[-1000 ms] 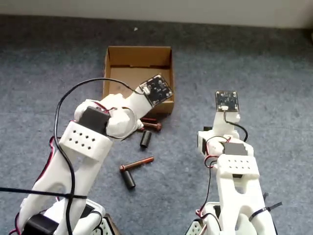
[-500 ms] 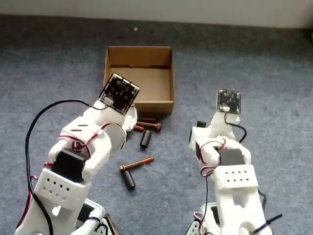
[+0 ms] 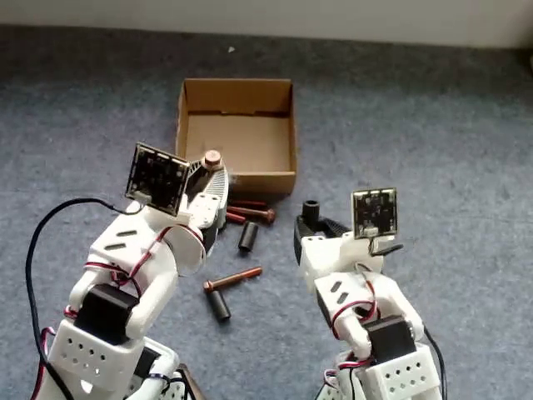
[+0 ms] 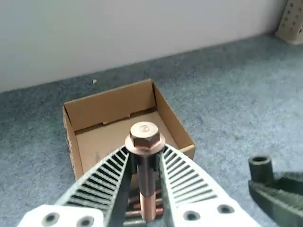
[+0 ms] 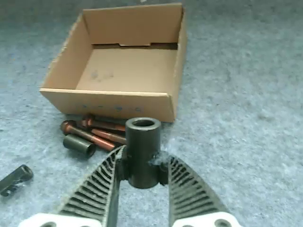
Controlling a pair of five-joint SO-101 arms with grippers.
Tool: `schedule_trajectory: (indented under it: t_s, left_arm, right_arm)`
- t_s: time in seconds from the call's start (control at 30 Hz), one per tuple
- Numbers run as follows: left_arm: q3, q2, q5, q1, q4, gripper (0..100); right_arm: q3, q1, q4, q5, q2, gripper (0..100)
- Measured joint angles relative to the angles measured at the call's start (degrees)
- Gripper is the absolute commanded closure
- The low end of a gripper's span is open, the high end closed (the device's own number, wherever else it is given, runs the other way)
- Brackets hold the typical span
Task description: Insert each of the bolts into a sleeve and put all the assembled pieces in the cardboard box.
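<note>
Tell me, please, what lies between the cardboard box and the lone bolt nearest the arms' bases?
High view: loose bolts by the front wall of the cardboard box, then a loose black sleeve, then the lone bolt.

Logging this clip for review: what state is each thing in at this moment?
left gripper: shut on bolt, held upright, head up.
right gripper: shut on sleeve, held upright, opening up.
cardboard box: open, empty.
loose bolts: lying on the carpet, outside the box.
loose sleeves: lying on the carpet, outside the box.
</note>
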Motion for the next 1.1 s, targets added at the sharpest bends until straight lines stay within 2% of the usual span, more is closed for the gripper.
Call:
schedule_trajectory:
  t_s: [0.17,0.33,0.47,0.67,1.1]
  left_arm:
    - [0.00,-3.78,4.13,0.35,-3.34,99]
    - [0.00,-7.21,7.47,3.69,-4.22,99]
    - [0.00,-10.46,8.44,7.03,-4.13,99]
    - [3.87,-18.29,8.44,10.90,-2.29,99]
    - [14.15,-30.07,7.21,10.46,-2.37,99]
  right_arm:
    - [7.38,-6.07,-4.04,0.79,-8.26,99.3]
    - [17.76,-11.43,-10.64,9.58,-17.58,99.3]
    - [20.31,-15.03,-14.33,13.36,-18.20,99.3]
    - [20.40,-17.93,-17.76,13.89,-18.20,99.3]
    - [20.40,-19.34,-22.68,13.89,-18.46,99.3]
